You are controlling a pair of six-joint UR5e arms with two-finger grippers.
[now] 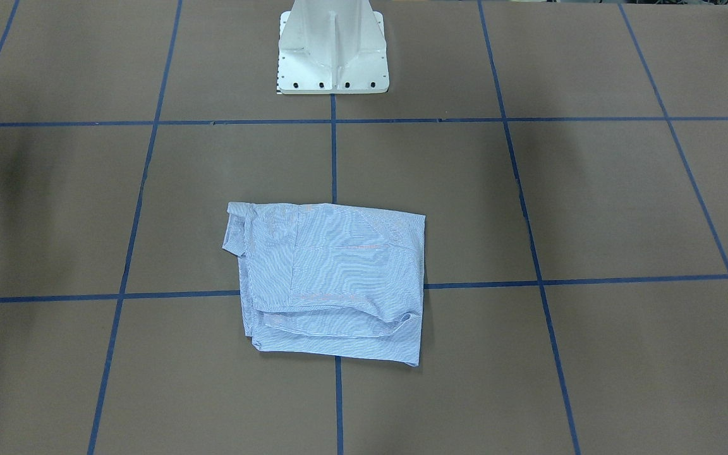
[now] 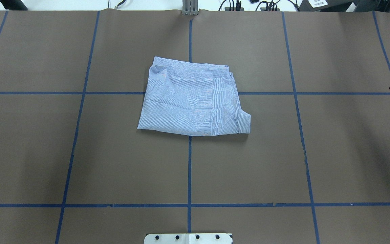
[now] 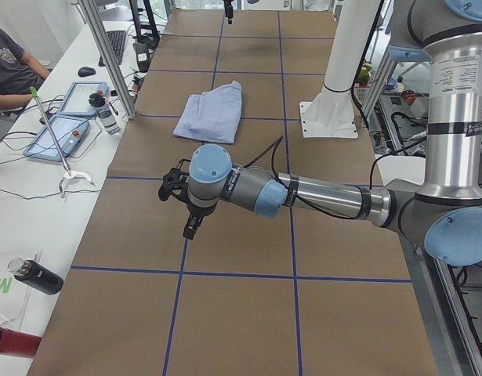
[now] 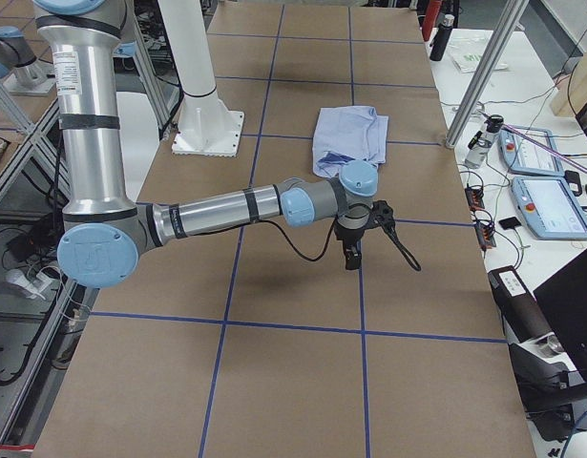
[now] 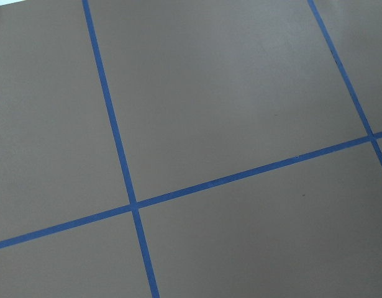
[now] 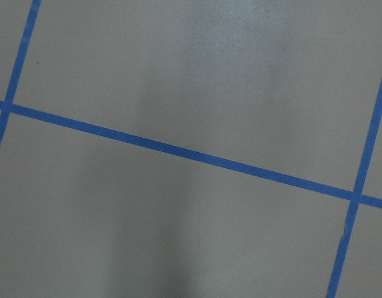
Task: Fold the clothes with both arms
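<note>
Left gripper (image 3: 188, 231): mid-frame, clear of shirt (image 2: 191, 101); opening cannot be told.
Right gripper (image 4: 350, 260): mid-frame, likewise.
Shirt: folded, centre.

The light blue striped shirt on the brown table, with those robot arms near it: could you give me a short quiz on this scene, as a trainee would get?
1. True or false: the light blue striped shirt lies spread out flat with both sleeves stretched wide.
2. On the brown table, the shirt lies: A) over a crossing of the blue tape lines; B) wholly inside one taped square; C) hanging over the table's edge.
3. Does the left gripper or the right gripper touch the shirt?

Key: 1. False, it is folded into a compact packet. 2. A. 3. No, both hang over bare table, apart from it.
</note>
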